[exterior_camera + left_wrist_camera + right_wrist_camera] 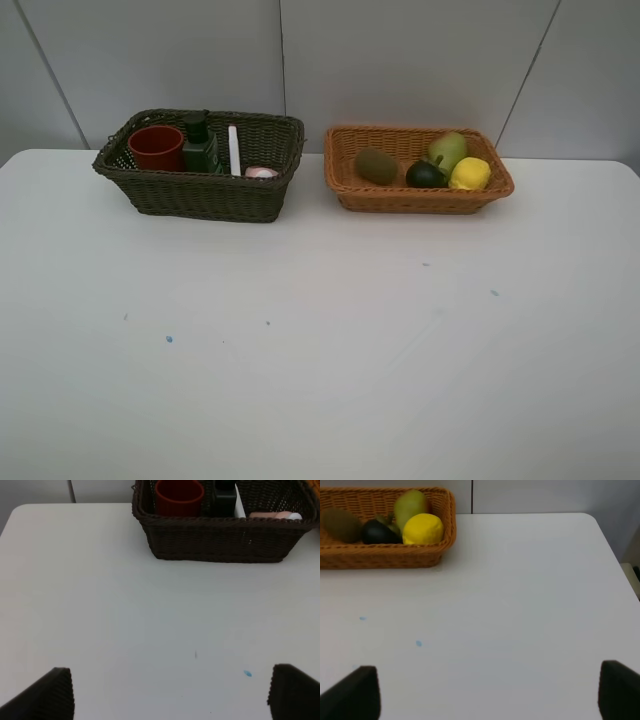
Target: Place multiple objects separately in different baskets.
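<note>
Baskets stand side by side at the far edge of the white table [320, 340], apart from each other with a strip of bare tabletop between them. Taking the dark basket [200, 190] as the landmark, the red cup [156, 147] stands upright inside it at the end away from the orange-tan basket [418, 195]. Just beside the cup, toward the basket's middle, is the dark green bottle [200, 148], also upright. Next along leans the white marker [234, 150], on end against the inside, and the pink bottle [261, 172] lies low in the corner nearest the orange-tan basket. That shallower basket holds the fruit: the brown kiwi [376, 166] at the end closest to the dark basket, then the dark mangosteen [426, 174], with the green pear [447, 150] behind it and the yellow lemon [470, 174] at the far end, touching the mangosteen. The left hand [170, 692] hangs above bare table in front of the dark basket, jaws spread wide and holding nothing. The right hand [490, 692] hangs over bare table off the lemon end of the orange-tan basket, likewise wide and empty.
</note>
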`<state>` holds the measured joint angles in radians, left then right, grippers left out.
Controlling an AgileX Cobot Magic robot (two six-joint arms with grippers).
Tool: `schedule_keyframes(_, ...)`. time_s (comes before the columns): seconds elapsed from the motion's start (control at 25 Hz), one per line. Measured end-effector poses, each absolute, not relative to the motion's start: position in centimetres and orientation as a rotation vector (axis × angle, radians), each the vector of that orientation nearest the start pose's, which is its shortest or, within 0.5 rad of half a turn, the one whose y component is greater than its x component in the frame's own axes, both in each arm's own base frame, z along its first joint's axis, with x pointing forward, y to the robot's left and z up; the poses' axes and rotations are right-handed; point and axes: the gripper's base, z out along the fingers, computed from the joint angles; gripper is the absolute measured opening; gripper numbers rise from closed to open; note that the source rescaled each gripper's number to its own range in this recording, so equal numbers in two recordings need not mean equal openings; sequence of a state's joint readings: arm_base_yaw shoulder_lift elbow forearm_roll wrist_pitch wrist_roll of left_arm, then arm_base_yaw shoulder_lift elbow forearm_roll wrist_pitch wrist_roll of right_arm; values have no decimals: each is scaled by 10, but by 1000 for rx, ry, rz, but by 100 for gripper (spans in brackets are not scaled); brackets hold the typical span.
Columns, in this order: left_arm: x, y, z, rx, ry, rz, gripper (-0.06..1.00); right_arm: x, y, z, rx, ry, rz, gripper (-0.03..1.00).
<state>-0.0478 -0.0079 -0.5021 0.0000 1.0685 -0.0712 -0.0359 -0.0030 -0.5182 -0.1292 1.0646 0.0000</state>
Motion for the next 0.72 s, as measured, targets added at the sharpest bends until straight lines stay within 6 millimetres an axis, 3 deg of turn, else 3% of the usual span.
schedule_keyframes(0.72, -7, 0, 277, -24, 2043, -74, 100, -8, -10, 283, 44, 2024, -177, 94)
